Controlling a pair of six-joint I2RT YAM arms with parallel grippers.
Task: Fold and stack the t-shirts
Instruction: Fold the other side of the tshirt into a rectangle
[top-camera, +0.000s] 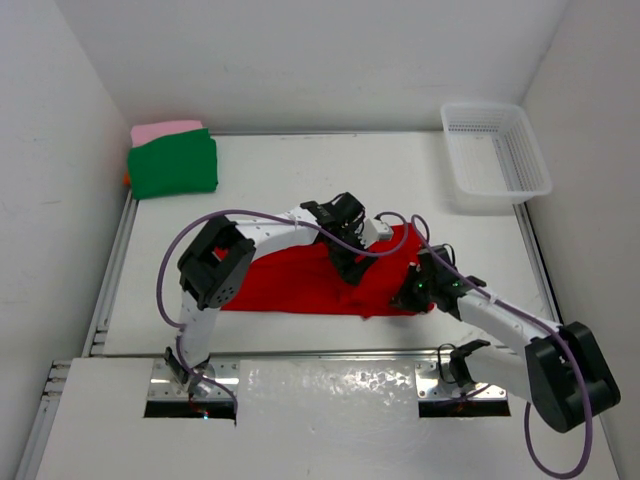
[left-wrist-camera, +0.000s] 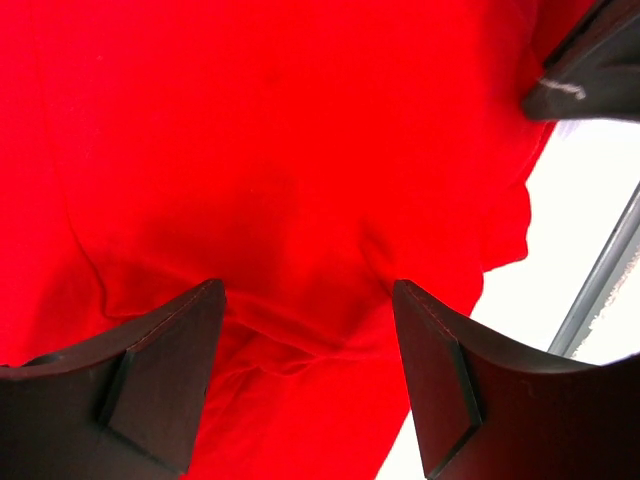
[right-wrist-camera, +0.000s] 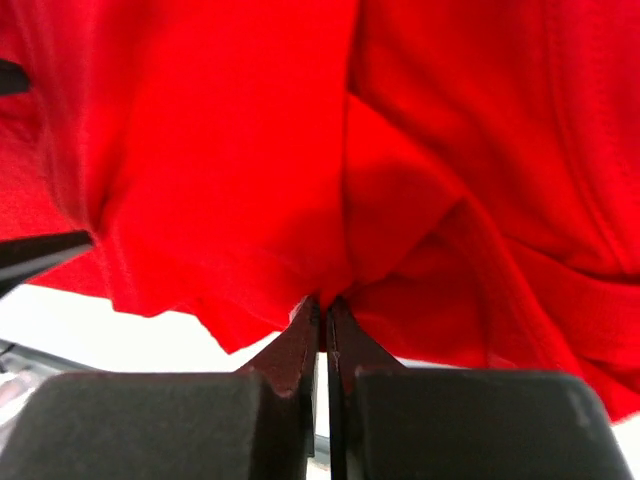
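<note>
Centrally, the red t-shirt lies spread on the white counter, which is closed in by white walls. At the far left corner, a folded green t-shirt tops a pink t-shirt. A white mesh basket sits far right. The left fingers stand wide over the red cloth, while the right fingers pinch its near right hem.
</note>
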